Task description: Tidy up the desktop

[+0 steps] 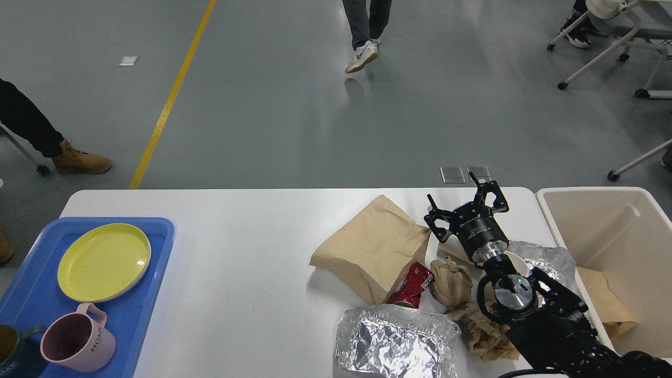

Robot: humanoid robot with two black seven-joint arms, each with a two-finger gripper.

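Note:
The white desktop (252, 241) spans the view. Its right part holds a brown paper bag (373, 247), a crushed red can (412, 286), crumpled brown paper (451, 281), a foil tray (396, 344) at the front and more foil (543, 260) at the right edge. My right gripper (463, 202) is open and empty, hovering over the desktop's far right, just right of the paper bag. My left gripper is out of view.
A blue tray (152, 273) at the left holds a yellow plate (104, 261), a pink mug (79, 341) and a dark blue cup (13, 354). A beige bin (593, 220) stands right of the desk with brown paper inside. People walk on the floor beyond.

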